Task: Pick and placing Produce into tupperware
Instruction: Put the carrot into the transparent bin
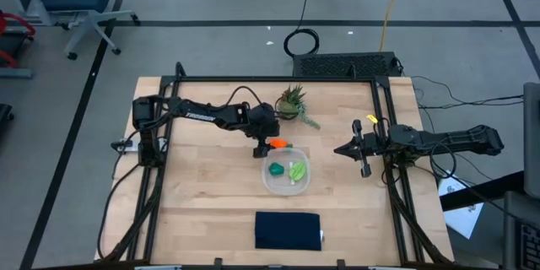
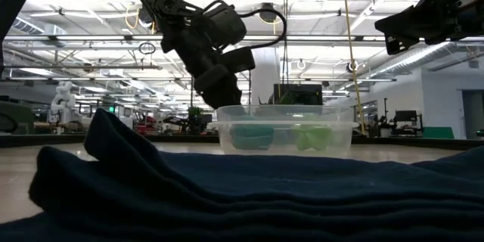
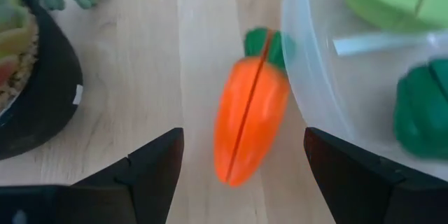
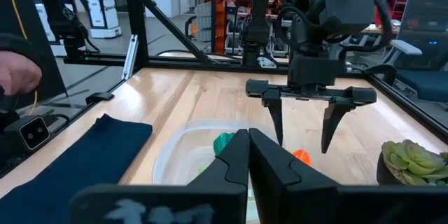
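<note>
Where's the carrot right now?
The carrot lies on the table just outside the tupperware, against its far rim, between the open left gripper's fingers, with the potted plant behind.

Potted plant (image 3: 28,77) cut off

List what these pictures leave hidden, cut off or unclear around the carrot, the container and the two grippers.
- Carrot: low view, hidden behind the container and the left gripper.
- Carrot, right wrist view: mostly hidden by the right gripper; only an orange tip shows.
- Green pieces: low view, blurred by the container wall.
- Plant: left wrist view, cut off by the edge.
- Cloth: low view, blocks the table in front.
</note>
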Robot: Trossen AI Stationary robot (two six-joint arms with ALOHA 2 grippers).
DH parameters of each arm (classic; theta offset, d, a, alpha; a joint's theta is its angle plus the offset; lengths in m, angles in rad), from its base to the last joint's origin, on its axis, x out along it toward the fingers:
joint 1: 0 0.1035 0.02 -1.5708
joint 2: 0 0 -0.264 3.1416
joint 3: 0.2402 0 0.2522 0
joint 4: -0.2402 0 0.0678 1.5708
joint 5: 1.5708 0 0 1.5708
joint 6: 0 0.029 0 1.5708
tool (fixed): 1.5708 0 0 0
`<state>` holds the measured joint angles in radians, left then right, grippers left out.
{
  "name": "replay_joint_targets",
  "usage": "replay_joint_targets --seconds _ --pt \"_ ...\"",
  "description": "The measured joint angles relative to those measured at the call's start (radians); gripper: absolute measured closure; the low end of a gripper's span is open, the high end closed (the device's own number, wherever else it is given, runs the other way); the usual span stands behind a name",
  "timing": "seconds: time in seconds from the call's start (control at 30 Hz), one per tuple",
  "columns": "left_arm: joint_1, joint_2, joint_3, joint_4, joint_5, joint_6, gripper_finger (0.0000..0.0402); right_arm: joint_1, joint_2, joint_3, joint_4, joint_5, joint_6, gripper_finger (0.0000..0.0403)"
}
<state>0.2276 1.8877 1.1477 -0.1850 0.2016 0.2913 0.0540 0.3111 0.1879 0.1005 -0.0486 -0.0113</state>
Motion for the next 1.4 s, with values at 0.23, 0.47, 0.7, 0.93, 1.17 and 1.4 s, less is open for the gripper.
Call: replay_joint_targets --seconds 0.23,0.47,0.7,0.93,1.17,1.4 --pt "0.013 0.000 0.000 -0.028 0.000 0.220 0.0105 0.000 0.000 0.000 0.000 0.000 0.003 0.0403" --pt "0.021 0.000 0.000 -0.032 0.019 0.344 0.0105 0.000 0.000 0.000 0.000 0.000 0.001 0.0403" --pt "0.021 0.009 0.001 -0.011 0.062 0.388 0.0105 0.000 0.000 0.000 0.000 0.000 -0.001 0.0403" --pt "0.021 0.079 0.001 0.016 0.061 0.407 0.0105 0.000 0.003 0.000 0.000 0.000 -0.004 0.0403" --pt "0.025 0.097 0.002 0.032 0.072 0.420 0.0105 0.000 0.005 0.000 0.000 0.000 -0.004 0.0403" --pt "0.044 0.101 0.002 0.066 0.084 0.441 0.0105 0.000 0.005 0.000 0.000 0.000 -0.008 0.0403"
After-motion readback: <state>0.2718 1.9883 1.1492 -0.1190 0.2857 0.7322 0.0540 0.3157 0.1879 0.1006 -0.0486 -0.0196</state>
